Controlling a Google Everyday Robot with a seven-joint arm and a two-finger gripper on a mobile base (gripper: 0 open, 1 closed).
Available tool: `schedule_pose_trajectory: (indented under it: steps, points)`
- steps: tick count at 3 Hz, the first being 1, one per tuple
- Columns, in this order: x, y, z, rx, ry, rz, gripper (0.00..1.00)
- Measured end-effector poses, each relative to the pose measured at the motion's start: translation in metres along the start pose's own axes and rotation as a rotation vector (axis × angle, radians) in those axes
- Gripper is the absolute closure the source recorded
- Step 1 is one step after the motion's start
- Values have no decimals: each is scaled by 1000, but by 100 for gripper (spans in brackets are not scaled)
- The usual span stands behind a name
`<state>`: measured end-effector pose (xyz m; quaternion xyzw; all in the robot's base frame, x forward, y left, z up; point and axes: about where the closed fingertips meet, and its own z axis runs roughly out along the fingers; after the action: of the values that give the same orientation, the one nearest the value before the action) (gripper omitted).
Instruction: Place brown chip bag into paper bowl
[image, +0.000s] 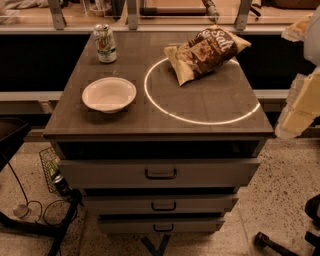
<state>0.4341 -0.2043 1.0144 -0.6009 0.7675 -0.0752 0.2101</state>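
Your gripper (298, 107), wide open, hung off the 3 o'clock edge of the cabinet (210, 102), clear of the brown chip bag (206, 52) lying ungrasped at 1 o'clock, well apart from the paper bowl (109, 94), mouth-up to receive it, at 9 o'clock.

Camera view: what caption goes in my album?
Brown chip bag and round white paper bowl lie apart on a grey cabinet top; gripper hovers off its right side.
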Motion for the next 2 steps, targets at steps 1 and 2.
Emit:
schedule_pose_trajectory:
  steps: [1,2]
  points:
    - [-2,0,-5,11,-3,-3,17]
    - [-5,0,-10,24,-7,-7,16]
